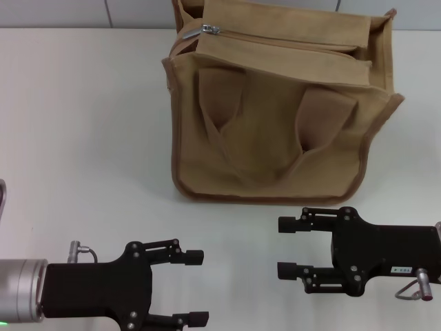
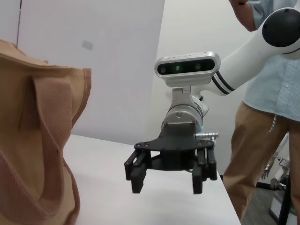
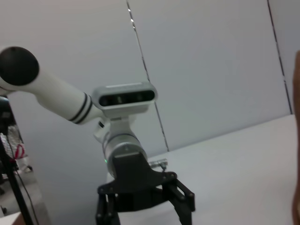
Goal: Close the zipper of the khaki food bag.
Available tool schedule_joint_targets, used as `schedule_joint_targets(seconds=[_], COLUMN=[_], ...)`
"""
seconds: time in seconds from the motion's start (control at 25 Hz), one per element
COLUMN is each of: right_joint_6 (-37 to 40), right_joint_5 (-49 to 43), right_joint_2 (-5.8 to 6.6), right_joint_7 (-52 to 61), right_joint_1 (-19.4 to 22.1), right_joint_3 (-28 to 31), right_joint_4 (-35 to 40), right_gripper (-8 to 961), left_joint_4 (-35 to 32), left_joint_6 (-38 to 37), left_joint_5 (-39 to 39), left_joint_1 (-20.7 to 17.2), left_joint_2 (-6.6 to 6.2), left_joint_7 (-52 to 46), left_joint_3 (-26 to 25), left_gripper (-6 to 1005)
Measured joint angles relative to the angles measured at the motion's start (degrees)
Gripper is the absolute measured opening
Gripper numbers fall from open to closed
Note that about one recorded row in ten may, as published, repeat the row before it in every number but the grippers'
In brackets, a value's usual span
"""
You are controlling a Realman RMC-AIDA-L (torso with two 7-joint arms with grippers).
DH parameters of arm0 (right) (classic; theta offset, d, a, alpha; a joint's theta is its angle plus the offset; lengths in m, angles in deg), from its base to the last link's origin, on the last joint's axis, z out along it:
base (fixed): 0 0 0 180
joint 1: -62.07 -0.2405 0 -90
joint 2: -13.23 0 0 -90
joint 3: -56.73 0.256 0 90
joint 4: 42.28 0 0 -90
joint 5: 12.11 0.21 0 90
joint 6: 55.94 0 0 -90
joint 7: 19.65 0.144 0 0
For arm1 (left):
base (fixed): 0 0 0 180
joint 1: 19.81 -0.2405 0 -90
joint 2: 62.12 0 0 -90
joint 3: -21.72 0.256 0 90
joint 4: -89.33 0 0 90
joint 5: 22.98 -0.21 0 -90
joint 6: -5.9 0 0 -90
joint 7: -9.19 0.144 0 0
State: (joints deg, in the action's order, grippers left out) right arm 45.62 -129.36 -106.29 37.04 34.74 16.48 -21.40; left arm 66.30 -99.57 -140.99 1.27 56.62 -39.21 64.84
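While the khaki food bag (image 1: 279,114) stands at the far centre of the white bench (image 1: 83,138), its zipper (image 1: 289,38) runs along the top with the silver pull tab (image 1: 210,29) at the robot's left end. Left gripper (image 1: 195,288) and right gripper (image 1: 288,247) hover near the bench's front edge, jaws spread and holding nothing.

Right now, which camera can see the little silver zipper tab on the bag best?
The head view. It looks down on the khaki food bag, so the silver pull tab shows at the left end of the zipper. The left wrist view shows only the bag's side and a handle, no zipper. The right wrist view shows no zipper either.
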Motion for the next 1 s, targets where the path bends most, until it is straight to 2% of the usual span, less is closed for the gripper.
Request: schedule_joint_targets(seconds=[0.44, 0.56, 0.64, 0.76, 1.0], right_joint_6=[-1.99, -1.97, -1.88, -1.87, -2.21], right_joint_5=[-0.1, 0.01, 0.08, 0.21, 0.29], right_joint_2=[0.09, 0.07, 0.05, -0.01, -0.06], right_joint_7=[-0.26, -0.27, -0.33, -0.39, -0.49], right_joint_1=[0.13, 0.08, 0.06, -0.18, -1.42], right_joint_3=[0.0, 0.01, 0.01, 0.01, 0.45], right_joint_4=[-0.05, -0.05, -0.05, -0.3, -2.41], right_gripper=[686, 687, 687, 687, 687], left_joint_4=[-0.19, -0.37, -0.08, 1.18, 4.51], left_joint_6=[0.45, 1.77, 4.21, 8.66, 20.58], left_joint_5=[0.52, 1.9, 4.26, 7.41, 7.8], left_joint_1=[0.39, -0.11, -0.95, -1.25, 3.51], left_joint_2=[0.0, -0.05, -0.14, -0.11, 0.16], left_joint_7=[0.04, 0.11, 0.13, 0.13, 0.19], left_joint_3=[-1.4, -7.62, -16.73, -25.01, -26.14], left_gripper=[791, 788, 786, 784, 778])
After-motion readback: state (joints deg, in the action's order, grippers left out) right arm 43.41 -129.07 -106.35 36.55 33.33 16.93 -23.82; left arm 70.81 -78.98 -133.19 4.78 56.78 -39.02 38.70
